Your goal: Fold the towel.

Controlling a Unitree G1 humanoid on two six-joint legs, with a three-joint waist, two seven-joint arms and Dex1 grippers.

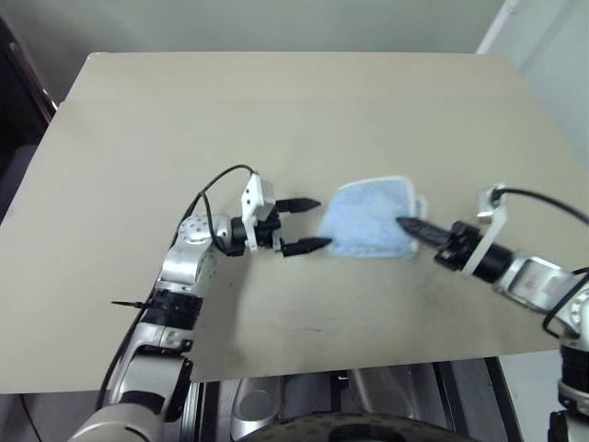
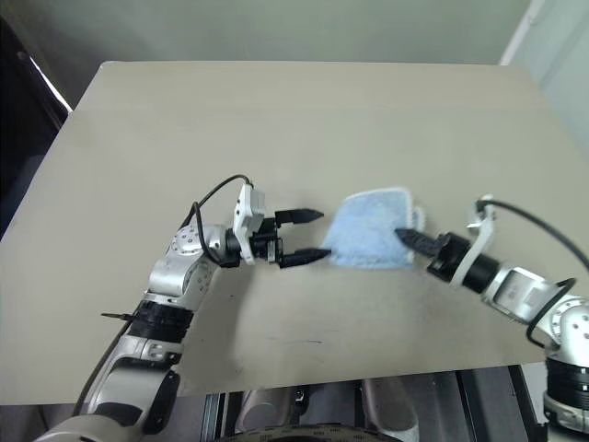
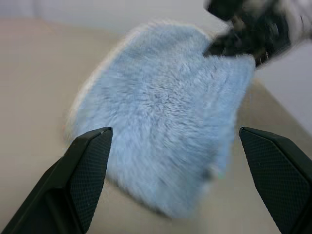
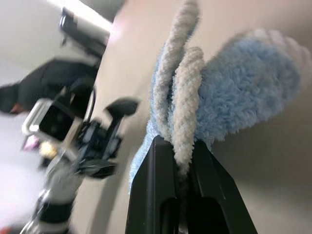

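The towel (image 1: 371,219), a light-blue fluffy cloth with a white hemmed edge, is doubled over near the middle right of the table (image 1: 276,120). My right gripper (image 1: 407,224) is shut on the towel's right side, pinching two layers of the white hem (image 4: 183,97) and lifting that edge off the table. My left gripper (image 1: 311,225) is open at the towel's left edge, its two black fingers spread apart on either side of the cloth (image 3: 165,112) without touching it.
The beige table runs wide to the left and back. Its front edge (image 1: 350,364) lies just below my arms, and its right edge is near my right arm. A dark object (image 1: 23,74) stands beyond the back left corner.
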